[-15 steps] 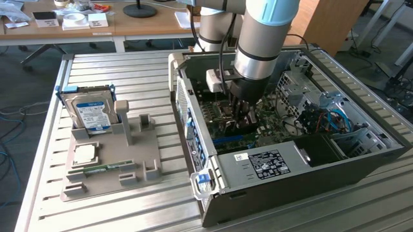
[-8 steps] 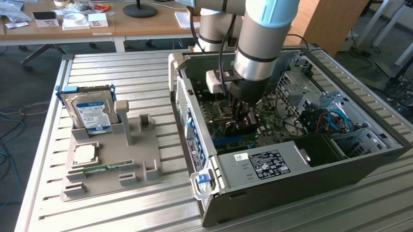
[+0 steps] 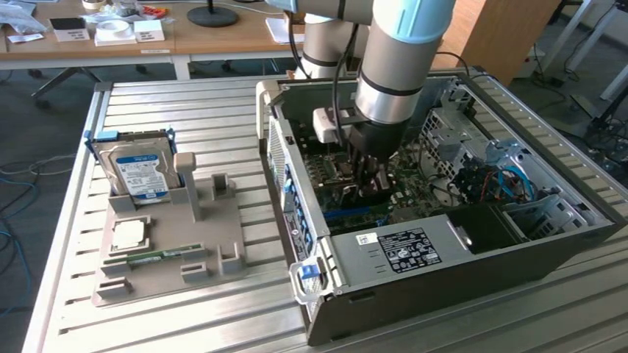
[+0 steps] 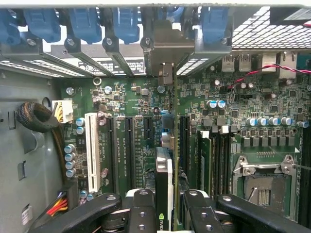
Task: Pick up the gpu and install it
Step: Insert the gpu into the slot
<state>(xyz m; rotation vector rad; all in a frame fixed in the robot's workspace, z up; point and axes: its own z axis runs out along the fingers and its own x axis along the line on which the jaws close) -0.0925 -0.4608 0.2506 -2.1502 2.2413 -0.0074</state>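
In the exterior view, the arm reaches down into the open computer case (image 3: 549,243), which lies on its side on the slatted desk (image 3: 196,323). The pincer (image 3: 368,193) is deep inside the case, and its tips and the part it carries are hard to make out against the dark boards there.

The wrist view gives the clearer reading. The pincer (image 4: 170,204) is clamped on the gpu (image 4: 164,170): one black finger presses each flat face of the card, and the fingers (image 4: 141,211) are cut off at the picture's edge. The gpu stands on edge over the green motherboard (image 4: 228,97). Its long axis runs along the expansion slots (image 4: 129,145), and its pale metal bracket end (image 4: 167,53) points toward the case's rear wall with the blue slot clips (image 4: 87,24). The card's lower edge is hidden, so whether it is seated in a slot cannot be told. A white slot (image 4: 92,150) lies to one side of the card, and the RAM slots (image 4: 216,160) and empty CPU socket (image 4: 262,187) lie to the other.

On the desk beside the case, on the exterior view's left, a grey holder (image 3: 167,265) carries a hard drive (image 3: 140,173) standing upright.
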